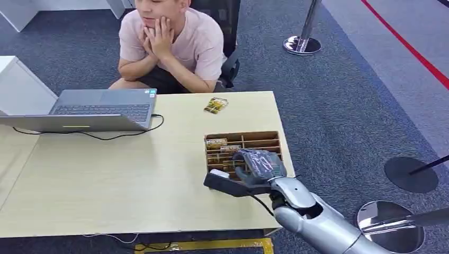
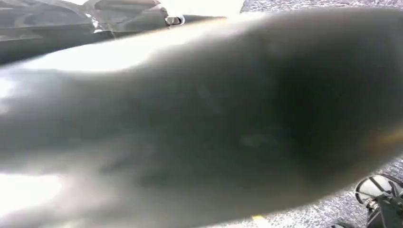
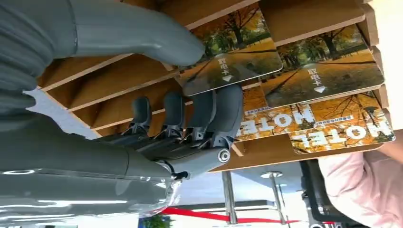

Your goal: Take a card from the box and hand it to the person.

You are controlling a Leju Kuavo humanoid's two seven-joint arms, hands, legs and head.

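Right robot hand (image 3: 180,118) partly closed.

Left wrist view mostly blurred.

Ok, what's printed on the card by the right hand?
An autumn scene of orange-yellow trees on the card, clearest in the right wrist view.

Bare table (image 1: 132,174) left of box (image 1: 275,138), laptop (image 1: 100,108) (cable trailing) at far-left edge
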